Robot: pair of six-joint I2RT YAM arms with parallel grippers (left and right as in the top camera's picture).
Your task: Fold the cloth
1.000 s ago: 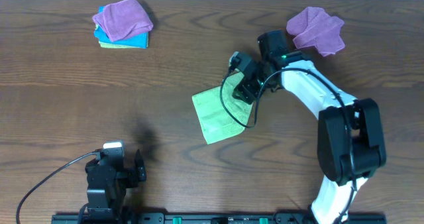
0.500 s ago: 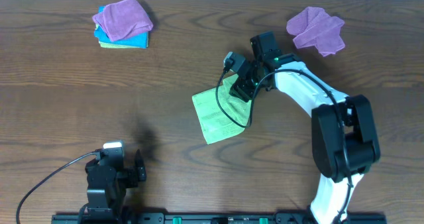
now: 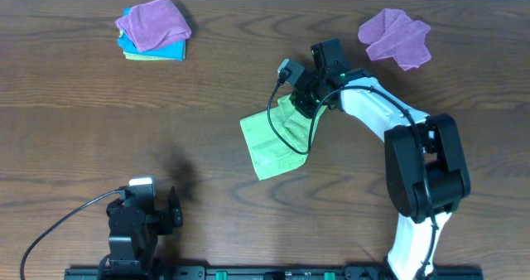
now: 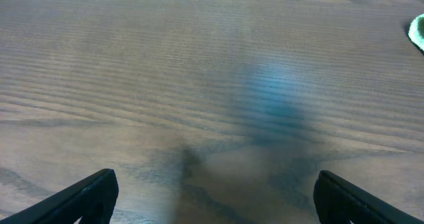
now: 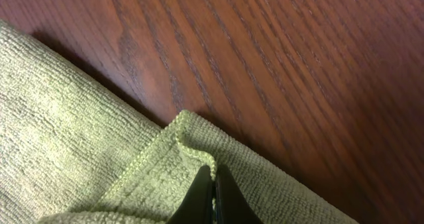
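Observation:
The lime-green cloth (image 3: 267, 146) lies mid-table, tilted, mostly flat. My right gripper (image 3: 300, 99) sits over its far right corner. In the right wrist view the black fingertips (image 5: 199, 196) are pressed together on the cloth's stitched edge (image 5: 195, 146), which is pinched up into a small ridge; the right gripper (image 5: 213, 187) is shut on the cloth (image 5: 73, 151). My left gripper (image 3: 166, 212) rests near the front left edge, well away from the cloth. In its own view it (image 4: 215, 201) is open over bare wood, with a sliver of cloth (image 4: 418, 33) at the right border.
A purple cloth (image 3: 156, 21) lies on a blue cloth (image 3: 174, 51) at the back left. Another purple cloth (image 3: 396, 36) lies at the back right, near the right arm. The arm's black cable (image 3: 286, 139) loops over the green cloth.
The right gripper shifted slightly toward the cloth's far corner and closed from open to shut on the edge. The left arm has not moved.

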